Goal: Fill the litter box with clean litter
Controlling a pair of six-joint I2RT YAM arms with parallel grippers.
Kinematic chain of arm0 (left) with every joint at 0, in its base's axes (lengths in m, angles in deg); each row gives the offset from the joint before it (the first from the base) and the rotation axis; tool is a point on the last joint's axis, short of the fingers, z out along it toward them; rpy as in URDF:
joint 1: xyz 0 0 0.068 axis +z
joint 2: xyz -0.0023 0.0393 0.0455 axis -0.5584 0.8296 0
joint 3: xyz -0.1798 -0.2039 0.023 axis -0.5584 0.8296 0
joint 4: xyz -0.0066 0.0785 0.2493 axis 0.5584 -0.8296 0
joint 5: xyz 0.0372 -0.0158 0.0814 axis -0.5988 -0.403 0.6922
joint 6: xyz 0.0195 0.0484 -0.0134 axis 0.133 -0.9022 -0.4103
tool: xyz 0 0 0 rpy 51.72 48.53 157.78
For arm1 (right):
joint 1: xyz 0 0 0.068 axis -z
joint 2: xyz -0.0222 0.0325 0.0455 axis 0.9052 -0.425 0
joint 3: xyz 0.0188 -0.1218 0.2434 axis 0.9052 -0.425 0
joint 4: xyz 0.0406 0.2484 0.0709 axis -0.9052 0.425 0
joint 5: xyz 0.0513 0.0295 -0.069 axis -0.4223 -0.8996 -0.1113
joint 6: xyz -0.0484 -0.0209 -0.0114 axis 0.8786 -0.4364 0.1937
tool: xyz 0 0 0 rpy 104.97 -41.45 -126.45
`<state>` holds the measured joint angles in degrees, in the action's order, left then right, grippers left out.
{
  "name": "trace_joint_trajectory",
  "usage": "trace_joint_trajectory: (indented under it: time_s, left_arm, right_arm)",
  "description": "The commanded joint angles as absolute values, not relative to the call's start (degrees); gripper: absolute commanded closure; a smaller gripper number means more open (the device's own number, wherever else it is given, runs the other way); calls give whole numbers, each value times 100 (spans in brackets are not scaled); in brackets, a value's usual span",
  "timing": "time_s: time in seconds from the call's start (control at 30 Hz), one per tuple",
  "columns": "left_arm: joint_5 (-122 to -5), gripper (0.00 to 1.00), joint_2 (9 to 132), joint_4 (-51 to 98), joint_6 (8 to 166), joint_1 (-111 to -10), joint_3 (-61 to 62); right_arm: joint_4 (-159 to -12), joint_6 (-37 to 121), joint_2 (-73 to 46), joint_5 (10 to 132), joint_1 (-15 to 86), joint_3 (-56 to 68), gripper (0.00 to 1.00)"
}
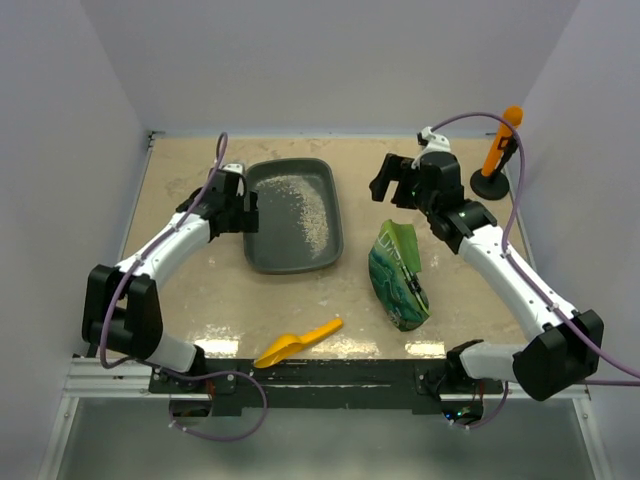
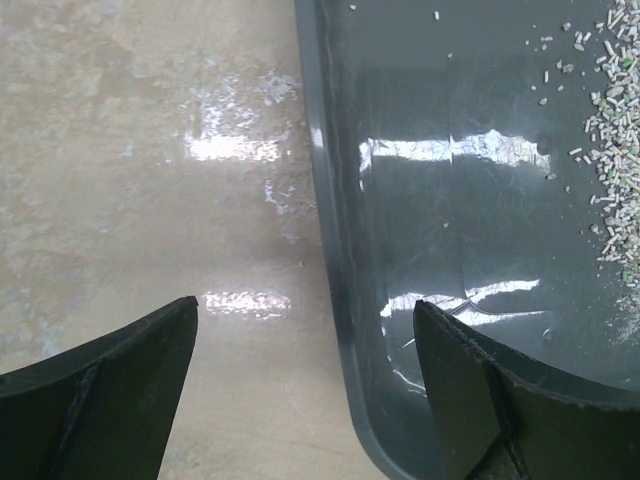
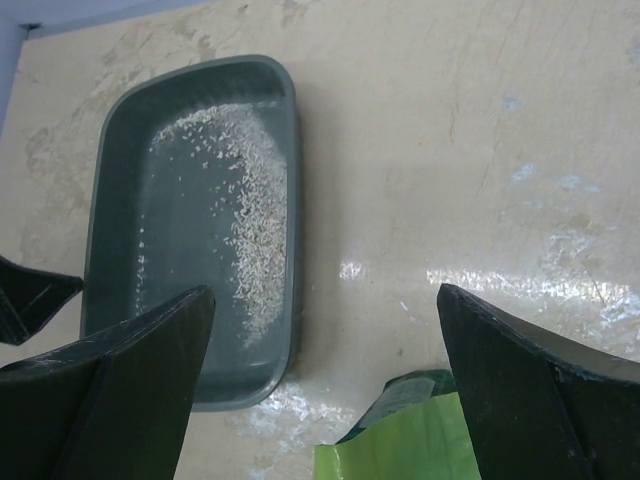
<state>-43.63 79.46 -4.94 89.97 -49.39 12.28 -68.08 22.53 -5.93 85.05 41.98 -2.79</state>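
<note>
A: Where does the top view sit?
B: High behind both arm bases, looking down over the whole counter (image 1: 200, 300) to its far edge.
A: And the left wrist view?
B: Very close and low at the counter's left side, facing down between its fingers (image 2: 110, 390) onto the box (image 2: 400, 250) wall.
A: The right one?
B: Higher up, looking down past its fingers (image 3: 110, 380) toward the far left corner. All three share the box (image 3: 120, 200) and litter (image 3: 255, 230).

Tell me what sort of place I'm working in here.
Probably a lab test cell, not a home: plain white walls box in a stone-look tabletop, and both arms bolt to a metal rail at its near edge.
</note>
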Motion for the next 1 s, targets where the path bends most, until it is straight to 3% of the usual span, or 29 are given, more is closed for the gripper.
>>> trace_joint_trajectory:
  time_s: [0.0,0.27,0.57,0.67,0.7,0.87,0.9,0.97]
  left_arm:
    - [-4745,8,8272,-67,9216,-4924,1185]
    - [-4745,19,8808,126,9322,-4932,1211]
    - [-4929,49,9371,170,9243,-4932,1018]
    - [-4999,64,9406,214,9225,-4941,948]
    - [-5078,74,9407,266,9217,-4941,921]
    - [-5131,91,9669,276,9234,-4941,298]
    - [-5149,100,9775,224,9251,-4941,175]
    - [-5210,100,10100,179,9339,-4941,-212]
  right_arm:
    - [-7133,2074,-450,8254,4165,-484,2]
    - [-7168,2038,-230,8087,4156,-748,2]
    - [-7133,1924,42,8157,4165,-941,2]
    - [-7133,1915,130,8140,4156,-1003,2]
    - [-7133,1907,139,8123,4156,-1020,2]
    - [-6984,1924,235,8114,4156,-976,2]
    - [-6966,1942,262,8114,4156,-976,1]
    - [-6879,1924,376,8166,4165,-985,2]
